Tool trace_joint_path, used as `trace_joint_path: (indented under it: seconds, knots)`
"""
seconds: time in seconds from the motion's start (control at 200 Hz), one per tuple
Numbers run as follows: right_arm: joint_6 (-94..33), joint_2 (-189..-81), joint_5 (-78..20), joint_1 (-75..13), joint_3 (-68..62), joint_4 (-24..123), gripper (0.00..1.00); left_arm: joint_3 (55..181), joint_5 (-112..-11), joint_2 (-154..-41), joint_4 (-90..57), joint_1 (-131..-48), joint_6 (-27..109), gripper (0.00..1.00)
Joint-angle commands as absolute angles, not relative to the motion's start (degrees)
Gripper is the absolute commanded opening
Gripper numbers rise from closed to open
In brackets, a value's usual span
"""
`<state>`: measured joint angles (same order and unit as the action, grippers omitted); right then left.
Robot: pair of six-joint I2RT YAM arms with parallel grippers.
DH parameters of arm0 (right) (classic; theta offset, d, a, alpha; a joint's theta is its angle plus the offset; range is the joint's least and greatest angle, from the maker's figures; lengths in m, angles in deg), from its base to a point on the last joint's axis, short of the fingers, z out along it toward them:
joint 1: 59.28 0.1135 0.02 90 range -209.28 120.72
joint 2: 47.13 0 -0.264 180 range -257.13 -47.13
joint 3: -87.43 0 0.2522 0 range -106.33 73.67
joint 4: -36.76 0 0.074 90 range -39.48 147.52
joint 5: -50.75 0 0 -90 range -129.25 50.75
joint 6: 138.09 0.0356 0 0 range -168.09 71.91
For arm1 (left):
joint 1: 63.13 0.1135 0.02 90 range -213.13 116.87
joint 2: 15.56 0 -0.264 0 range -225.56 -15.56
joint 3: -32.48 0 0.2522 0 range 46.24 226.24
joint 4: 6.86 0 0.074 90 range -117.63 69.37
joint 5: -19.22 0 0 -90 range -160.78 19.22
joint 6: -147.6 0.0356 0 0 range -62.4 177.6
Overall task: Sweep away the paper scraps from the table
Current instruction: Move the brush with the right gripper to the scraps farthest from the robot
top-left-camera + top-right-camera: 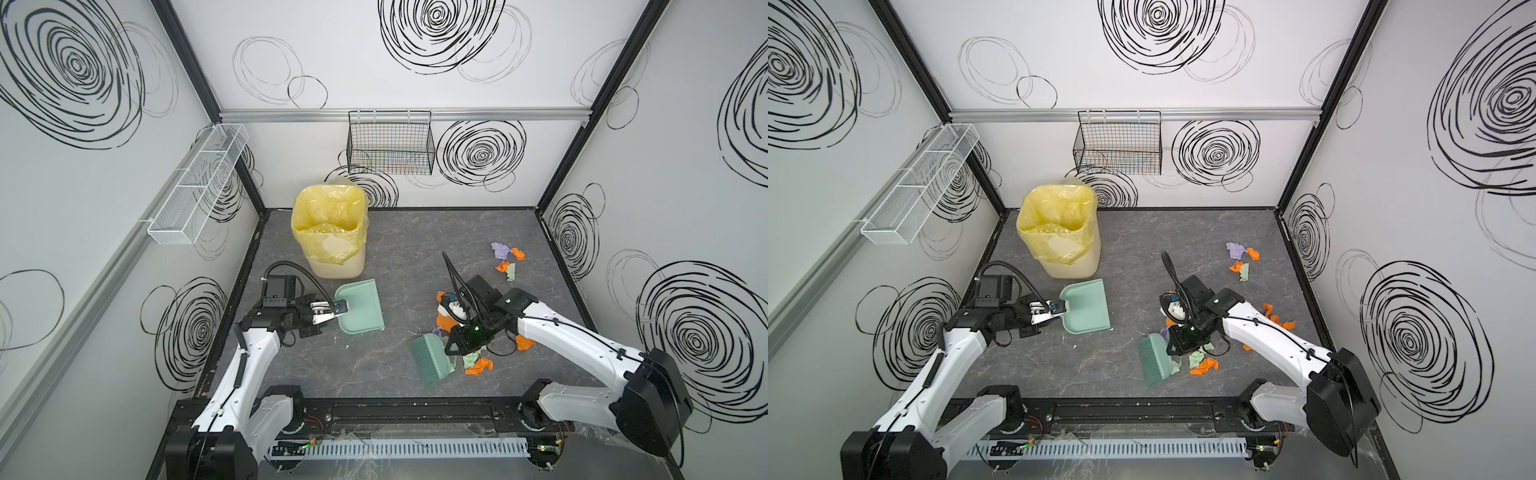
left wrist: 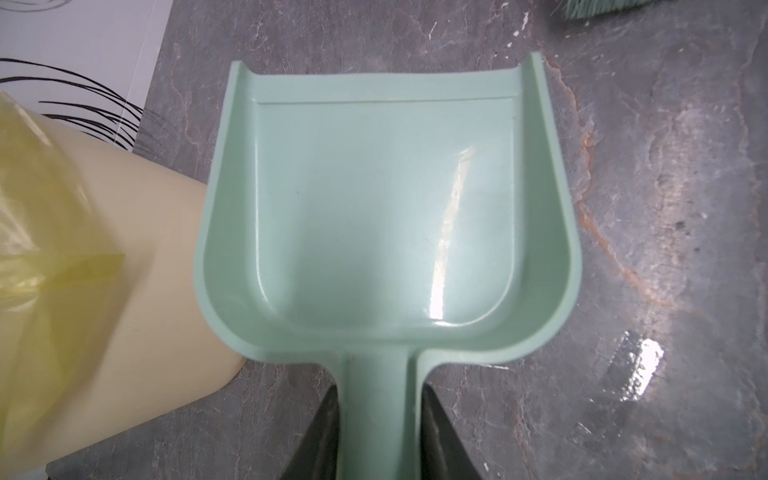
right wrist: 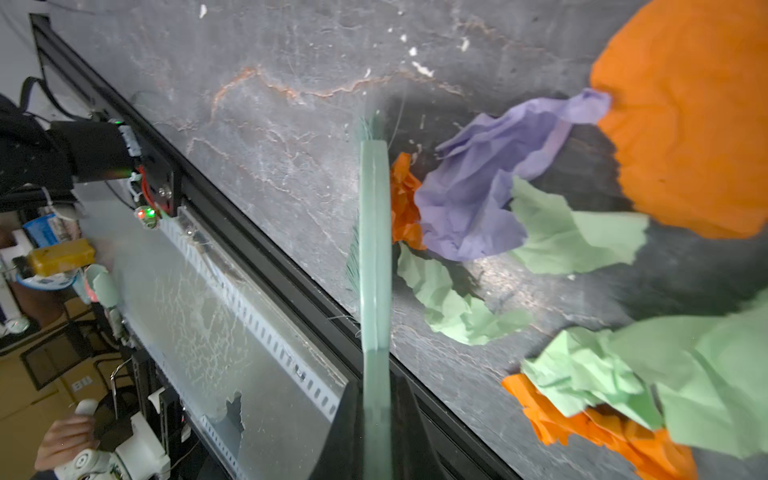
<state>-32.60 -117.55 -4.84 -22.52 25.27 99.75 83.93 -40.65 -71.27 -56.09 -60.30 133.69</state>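
My left gripper [image 1: 326, 312] [image 2: 378, 399] is shut on the handle of a teal dustpan [image 1: 361, 307] [image 2: 382, 216], which lies empty on the table [image 1: 399, 249] beside the bin. My right gripper [image 1: 451, 345] [image 3: 376, 415] is shut on the handle of a teal brush [image 1: 430, 359] [image 3: 375, 249], bristles down near the front edge. Orange, green and lilac paper scraps [image 1: 478, 365] [image 1: 1204, 365] [image 3: 478, 199] lie bunched against the brush's right side and under the right wrist. A smaller group of scraps [image 1: 505, 259] [image 1: 1241, 259] lies farther back right.
A cream bin with a yellow liner [image 1: 330, 232] [image 2: 104, 249] stands at the back left, close to the dustpan. A black wire basket [image 1: 390, 143] hangs on the back wall and a white mesh shelf [image 1: 199, 183] on the left wall. The black frame edge [image 1: 395, 409] runs along the front.
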Motion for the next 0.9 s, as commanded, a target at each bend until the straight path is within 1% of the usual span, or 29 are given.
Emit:
trace_joint_path:
  seconds: [0.0,0.21,0.475,0.56,0.74,0.825,0.896]
  knots:
    - [-30.9,-118.2,-13.9,-22.4,22.0,104.2,0.0,82.7,-37.7,-71.5,-54.5,-59.2,135.4,0.0]
    - [-31.1,-121.4,-25.0,-22.4,15.1,109.9,0.0,82.6,-36.5,-72.1,-54.6,-58.4,135.6,0.0]
    - [-33.2,-128.6,-30.7,-22.4,5.8,112.6,0.0,82.7,-36.2,-72.2,-54.4,-58.0,135.4,0.0]
    - [-34.9,-129.3,-30.0,-22.4,2.4,112.5,0.0,82.7,-36.0,-72.3,-54.4,-57.9,135.3,0.0]
    - [-37.5,-128.7,-23.8,-23.3,-7.5,113.2,0.0,82.5,-35.6,-72.6,-54.1,-57.8,135.3,0.0]
    - [-38.2,-128.4,-20.9,-25.8,-12.5,112.5,0.0,82.9,-35.5,-73.3,-54.1,-57.8,134.9,0.0]
    - [-38.4,-127.7,-21.9,-29.0,-15.1,110.5,0.0,83.7,-35.1,-73.7,-54.7,-57.8,134.9,0.0]
